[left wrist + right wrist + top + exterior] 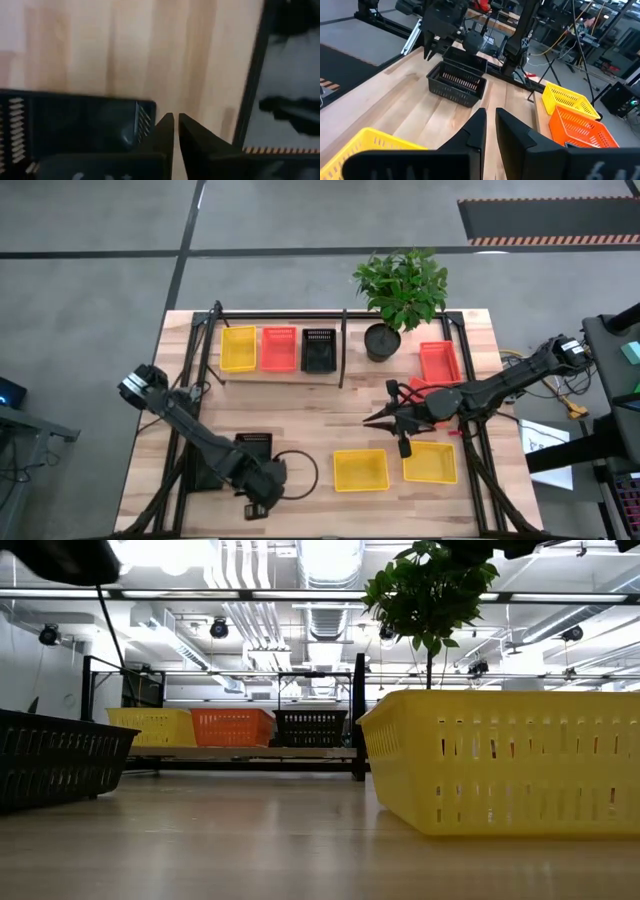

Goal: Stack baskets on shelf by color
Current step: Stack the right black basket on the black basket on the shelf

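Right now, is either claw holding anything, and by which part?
Nothing is held: left claw is shut and empty by the black basket; right claw is empty too.

Open lane running across the middle of the table [300, 425], with clutter along both long edges

We are seeing bare wood between the shelf [280, 375] and the front row, where a gripper could be passing freely. On the shelf, the yellow basket [238, 348], red-orange basket [279, 349] and black basket [318, 351] are filling its left section side by side, and black rods are framing it. The plant pot [381, 341] is standing just beside that section, with a loose red-orange basket [439, 361] to its right. Along the front, the black basket by the left arm [250, 448] and two yellow baskets [360, 470] [431, 462] are blocking the way. The right gripper [382, 416] is reaching into the lane above them.
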